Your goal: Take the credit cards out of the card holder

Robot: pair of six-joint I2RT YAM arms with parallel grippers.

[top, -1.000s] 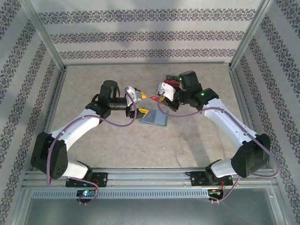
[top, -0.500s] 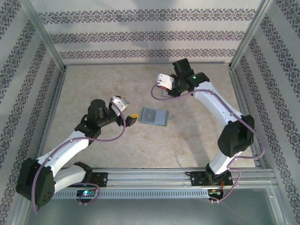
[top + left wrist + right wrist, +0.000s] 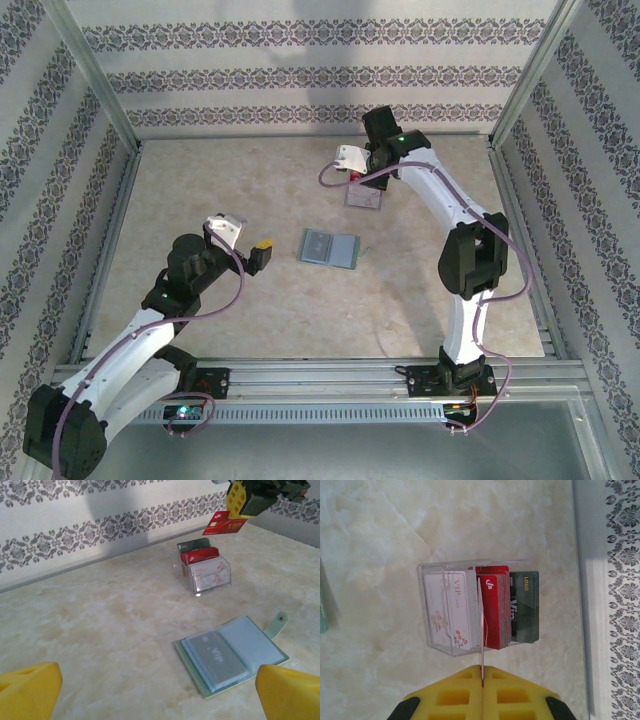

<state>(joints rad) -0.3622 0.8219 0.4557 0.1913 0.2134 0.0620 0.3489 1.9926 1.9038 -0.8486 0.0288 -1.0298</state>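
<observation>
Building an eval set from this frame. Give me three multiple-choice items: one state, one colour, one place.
1. The card holder is:
A. snapped shut
B. open flat on the table
C. lifted by a gripper

2. The card pinched in the right gripper is:
A. red
B. blue
C. green

3. The right gripper hangs:
A. over the card holder
B. at the table's near edge
C. over the clear card box

Answers:
1 B: both blue-grey inner panels lie face up on the table, with the clasp tab out to the side.
2 A: the left wrist view shows the card's red face under the yellow fingers.
3 C: the right wrist view looks straight down past the card's edge into the box of white, red and dark cards.
</observation>
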